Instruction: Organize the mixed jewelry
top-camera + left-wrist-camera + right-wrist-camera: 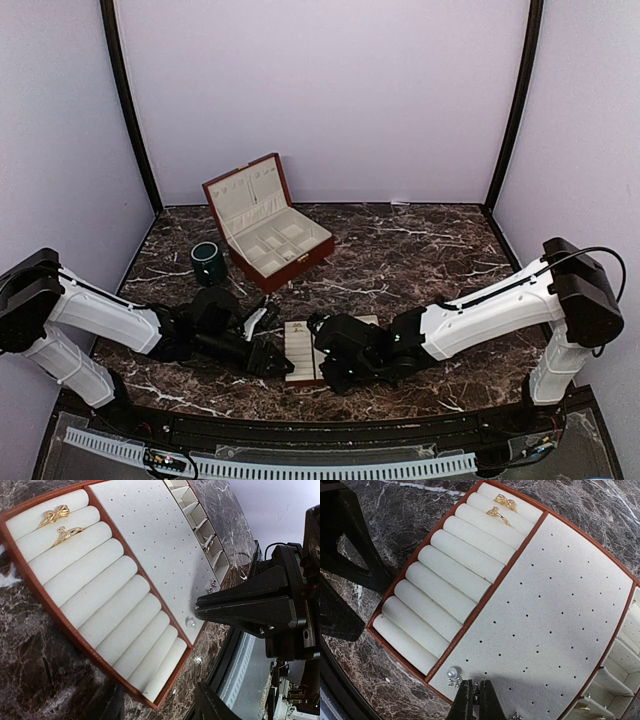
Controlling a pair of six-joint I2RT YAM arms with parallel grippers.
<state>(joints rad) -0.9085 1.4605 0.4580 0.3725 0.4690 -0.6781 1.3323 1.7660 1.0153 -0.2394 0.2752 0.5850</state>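
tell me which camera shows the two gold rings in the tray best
Left wrist: the bow-topped ring and the ring beside it sit large and sharp in the top rolls. Right wrist shows both, smaller. In the top external view the tray is tiny; rings indiscernible.

1. Wooden box (305,262): red-brown, lid open & tilted back, cream-lined compartments; rear-left of bench (430,250).
2. Cup (208,262): dark green, upright, just left of box.
3. Tray (150,545): flat, red-brown rim; cream ring rolls, perforated pad, small slots.
4. Bench: dark marble pattern w/ white veins.
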